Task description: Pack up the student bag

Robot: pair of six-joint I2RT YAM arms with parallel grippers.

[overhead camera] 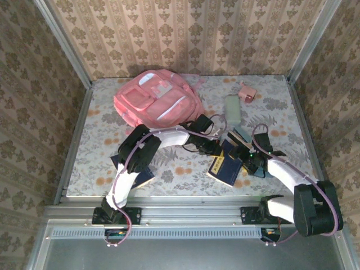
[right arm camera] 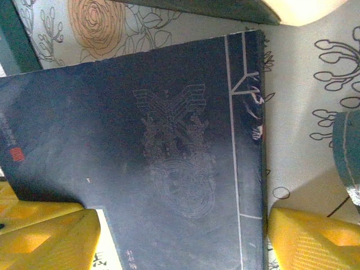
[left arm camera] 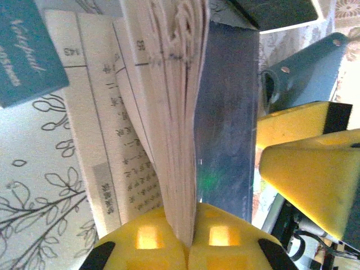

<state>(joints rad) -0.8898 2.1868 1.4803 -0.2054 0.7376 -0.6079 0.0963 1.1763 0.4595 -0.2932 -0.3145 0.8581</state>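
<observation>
Student bag (overhead camera: 154,101), a pink backpack, lies flat at the far side of the table (overhead camera: 281,118), left of the middle, with its zip pockets facing up. To the right of it lie a grey-green pencil case (overhead camera: 232,108) and, further back, a small pink box (overhead camera: 247,93).

Nearer to the arms, in the middle of the table, is a dark blue book (overhead camera: 225,166), and both grippers are at it. The left arm rises from its base, bends at the elbow and reaches across to the right. The left gripper (left arm camera: 188,228) is clenched on a bundle of the book's pages, which stand on edge with the dark cover just beside them. A teal notebook (left arm camera: 22,50) lies near the open pages.

The right arm is folded at the near right corner and reaches forward and left to the same book. The right gripper (right arm camera: 180,247) has its jaws wide apart, one yellow finger on each side of the cover's corner, the right finger right up against the edge.
</observation>
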